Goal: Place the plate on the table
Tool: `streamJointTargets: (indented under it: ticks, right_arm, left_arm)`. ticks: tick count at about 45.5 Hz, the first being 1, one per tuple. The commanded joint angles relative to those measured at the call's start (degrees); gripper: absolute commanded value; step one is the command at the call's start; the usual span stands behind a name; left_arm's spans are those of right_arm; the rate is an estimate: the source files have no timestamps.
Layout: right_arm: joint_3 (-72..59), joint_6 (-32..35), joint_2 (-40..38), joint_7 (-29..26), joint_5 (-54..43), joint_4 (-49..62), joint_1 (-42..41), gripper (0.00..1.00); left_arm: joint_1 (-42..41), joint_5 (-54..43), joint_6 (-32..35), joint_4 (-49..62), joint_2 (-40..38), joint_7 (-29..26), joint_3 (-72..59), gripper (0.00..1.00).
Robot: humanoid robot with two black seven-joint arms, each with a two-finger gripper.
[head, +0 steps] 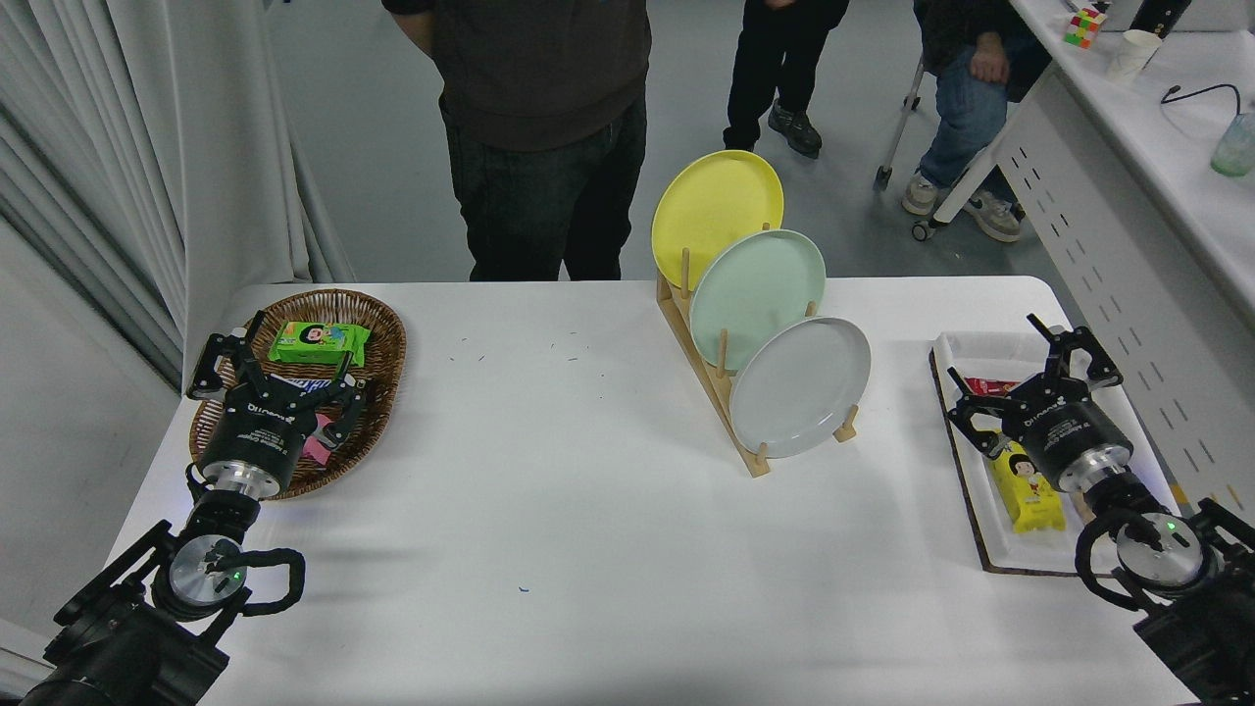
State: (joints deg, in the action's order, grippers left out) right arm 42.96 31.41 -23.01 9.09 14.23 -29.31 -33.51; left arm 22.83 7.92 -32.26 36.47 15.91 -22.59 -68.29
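Note:
The pale grey plate [800, 386] stands on edge in the front slot of a wooden rack [714, 387] on the white table [569, 510]. Behind it in the same rack lean a mint green plate [756, 294] and a yellow plate [716, 216]. My right gripper [1020, 368] hovers open over the white tray at the right, well to the right of the grey plate, holding nothing. My left gripper [270, 358] is parked open at the lower left over the wicker basket.
A wicker basket [377, 378] with snack packs sits at the left. A white tray [980, 471] with a yellow and a red snack lies at the right edge. A person [544, 127] stands at the far side; others are behind.

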Motion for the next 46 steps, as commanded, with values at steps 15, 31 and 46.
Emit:
streamJointTargets:
  ticks: [15,31,46]
  right_arm:
    - [-16.7,-1.0,-11.0,-0.3,9.4,-10.4,-2.6,1.00]
    - [-28.7,-0.8,-18.6,-1.1,9.7,-16.7,-10.2,1.00]
    - [-34.8,-6.8,-24.1,-12.2,14.1,-21.8,-16.3,1.00]
  left_arm:
    - [-0.1,0.0,0.0,0.0,0.0,0.0,0.0,0.98]
    - [-0.1,0.0,0.0,0.0,0.0,0.0,0.0,0.98]
    - [0.0,0.0,0.0,0.0,0.0,0.0,0.0,0.98]
